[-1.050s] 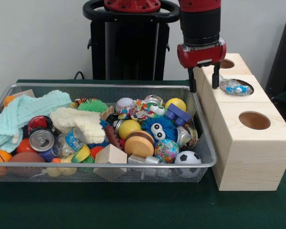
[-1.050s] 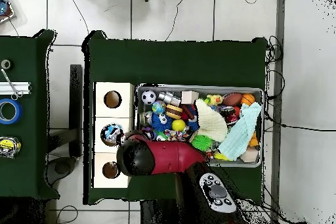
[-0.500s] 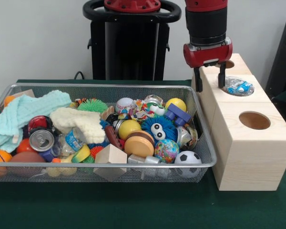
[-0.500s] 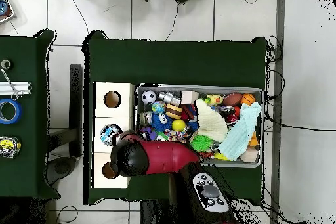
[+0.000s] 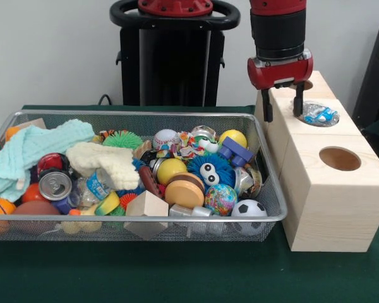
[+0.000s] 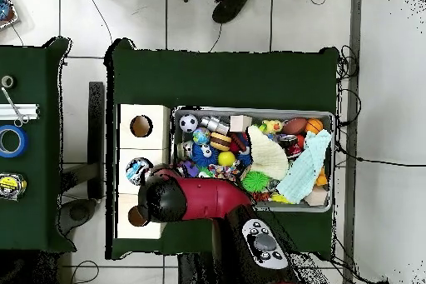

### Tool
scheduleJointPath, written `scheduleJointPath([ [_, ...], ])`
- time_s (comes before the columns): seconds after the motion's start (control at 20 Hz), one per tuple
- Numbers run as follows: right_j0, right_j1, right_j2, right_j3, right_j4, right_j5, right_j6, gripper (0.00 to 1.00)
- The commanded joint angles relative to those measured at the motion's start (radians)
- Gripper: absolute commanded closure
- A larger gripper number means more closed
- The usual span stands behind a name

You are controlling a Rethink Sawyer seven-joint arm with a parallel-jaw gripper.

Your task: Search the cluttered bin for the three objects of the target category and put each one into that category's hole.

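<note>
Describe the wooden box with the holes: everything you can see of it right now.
The wooden box is pale, unfinished-looking wood, stepped in three blocks beside the wire bin on the green table. Each block has a round hole on top. The middle hole holds a crinkly clear wrapper with blue; the nearest hole looks empty. The open gripper hangs over the middle block.

bin [image 5: 265, 218]: wire-mesh, full of mixed toys, balls, a can and cloths, on the green bench | wooden box [image 5: 331, 208]: pale, three round holes on top, touching the bin's side | crumpled blue-and-clear wrapper [image 5: 319, 114]: sits in the middle hole [image 6: 138, 170] | near hole [image 5: 339, 158]: open, dark inside
</note>
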State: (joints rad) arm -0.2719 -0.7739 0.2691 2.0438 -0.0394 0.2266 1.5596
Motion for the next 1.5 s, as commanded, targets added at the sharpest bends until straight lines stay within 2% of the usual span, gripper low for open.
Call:
scheduleJointPath([
  [0.05,0.029,-0.028,0.061,-0.07,0.05,0.155,0.128,0.0],
  [0.35,-0.002,-0.139,0.046,-0.157,0.037,0.413,0.049,0.0],
  [0.45,-0.004,-0.162,0.046,-0.166,0.044,0.452,0.06,0.0],
  [0.75,-0.017,-0.189,0.035,-0.212,0.028,0.513,0.06,0.0],
  [0.95,-0.024,-0.181,0.037,-0.214,0.022,0.492,0.061,0.0],
  [1.15,-0.014,-0.182,0.029,-0.177,0.031,0.436,0.096,0.0],
  [1.3,-0.054,-0.189,0.042,-0.214,0.026,0.493,0.031,0.0],
  [1.5,-0.163,-0.147,0.088,-0.309,0.014,0.578,-0.107,0.0],
])
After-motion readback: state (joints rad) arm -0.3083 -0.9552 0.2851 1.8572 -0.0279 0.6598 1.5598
